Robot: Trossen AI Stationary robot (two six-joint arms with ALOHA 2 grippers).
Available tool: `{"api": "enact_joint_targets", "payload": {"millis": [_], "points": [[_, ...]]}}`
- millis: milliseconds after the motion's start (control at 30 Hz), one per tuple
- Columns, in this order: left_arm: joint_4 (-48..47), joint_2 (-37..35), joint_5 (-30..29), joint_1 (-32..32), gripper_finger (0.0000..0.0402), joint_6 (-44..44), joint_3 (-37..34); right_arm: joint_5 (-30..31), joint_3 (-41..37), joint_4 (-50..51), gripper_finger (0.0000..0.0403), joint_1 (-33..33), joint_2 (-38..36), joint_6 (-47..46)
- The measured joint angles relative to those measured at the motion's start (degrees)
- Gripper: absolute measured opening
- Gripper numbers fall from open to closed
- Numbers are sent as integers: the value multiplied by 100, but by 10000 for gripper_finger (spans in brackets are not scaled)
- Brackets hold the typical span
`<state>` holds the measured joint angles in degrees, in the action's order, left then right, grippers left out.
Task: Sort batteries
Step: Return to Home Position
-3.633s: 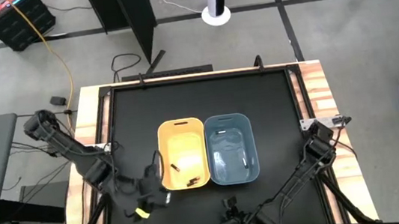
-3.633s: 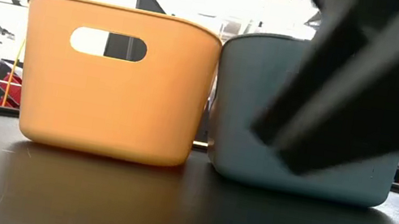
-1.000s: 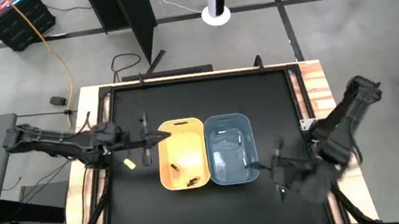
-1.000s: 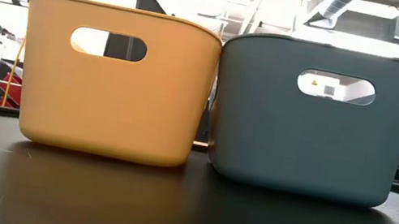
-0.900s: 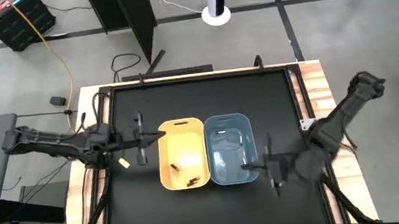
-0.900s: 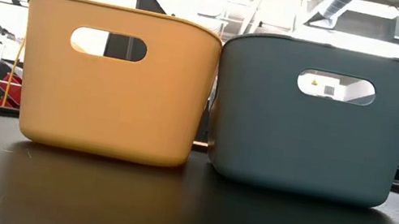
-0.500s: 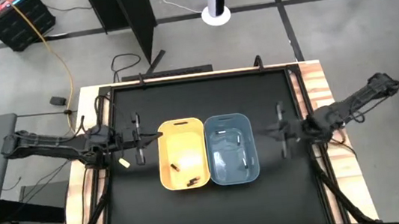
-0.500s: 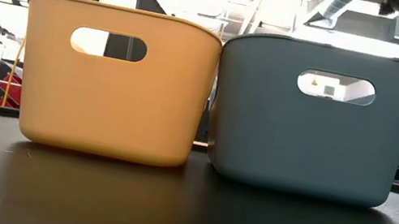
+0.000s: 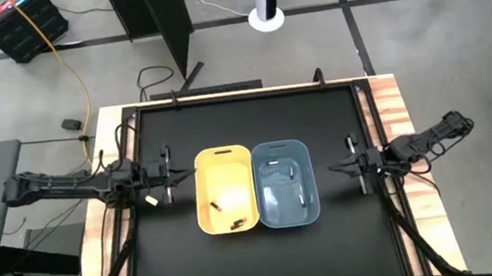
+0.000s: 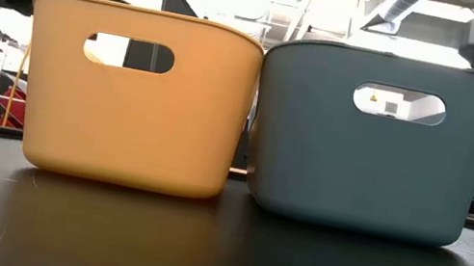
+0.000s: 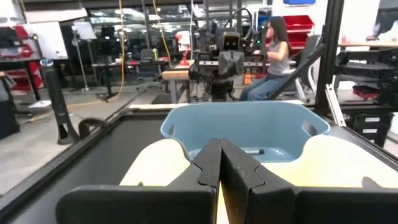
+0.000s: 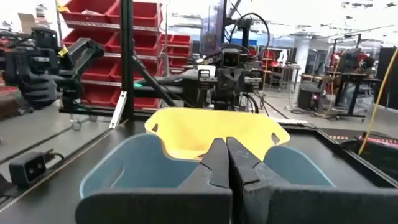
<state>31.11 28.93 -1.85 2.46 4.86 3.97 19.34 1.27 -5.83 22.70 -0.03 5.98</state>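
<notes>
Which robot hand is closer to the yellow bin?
Left. The left gripper sits just beside the yellow bin; the right gripper is beyond the blue bin, on the other side.

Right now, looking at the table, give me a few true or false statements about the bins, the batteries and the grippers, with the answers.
1. The yellow bin and the blue bin stand side by side. True.
2. The left gripper hangs over the blue bin. False: it is outside both bins, on the yellow bin's side.
3. Dark batteries lie in the yellow bin. True.
4. The right gripper holds a battery. False: it is shut on nothing, out beside the blue bin.
</notes>
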Motion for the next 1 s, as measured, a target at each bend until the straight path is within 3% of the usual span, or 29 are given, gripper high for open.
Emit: {"api": "enact_joint_targets", "payload": {"millis": [167, 633, 1000], "points": [[-196, -588, 0, 28, 0, -116, -328, -11, -53, 236, 0, -69, 5, -24], [-1854, -2084, 281, 28, 0, 26, -345, 6, -50, 278, 0, -380, 11, 361], [-2582, -2830, 417, 28, 0, 268, -350, 17, -50, 292, 0, -836, 11, 338]]}}
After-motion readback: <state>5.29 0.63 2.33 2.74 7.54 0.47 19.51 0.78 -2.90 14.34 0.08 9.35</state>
